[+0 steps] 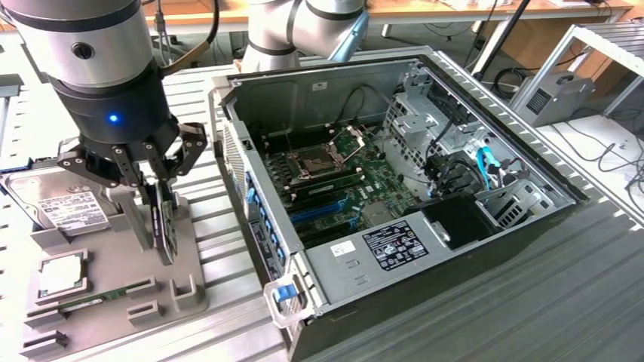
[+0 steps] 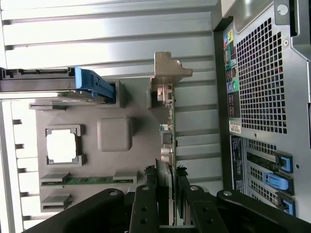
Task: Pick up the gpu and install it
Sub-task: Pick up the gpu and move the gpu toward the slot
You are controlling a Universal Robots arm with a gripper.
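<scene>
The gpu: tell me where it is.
The gpu is held in the gripper above the gray holder at the exterior view's left, between the hard drive and the open computer case.

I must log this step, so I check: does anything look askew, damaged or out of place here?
Nothing stands out. The gpu is held upright in the pincer, above the grey tray; the open case shows no damage.

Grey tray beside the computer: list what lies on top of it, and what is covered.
A hard drive, a processor chip, and a memory stick. The tray surface under them is covered.
</scene>
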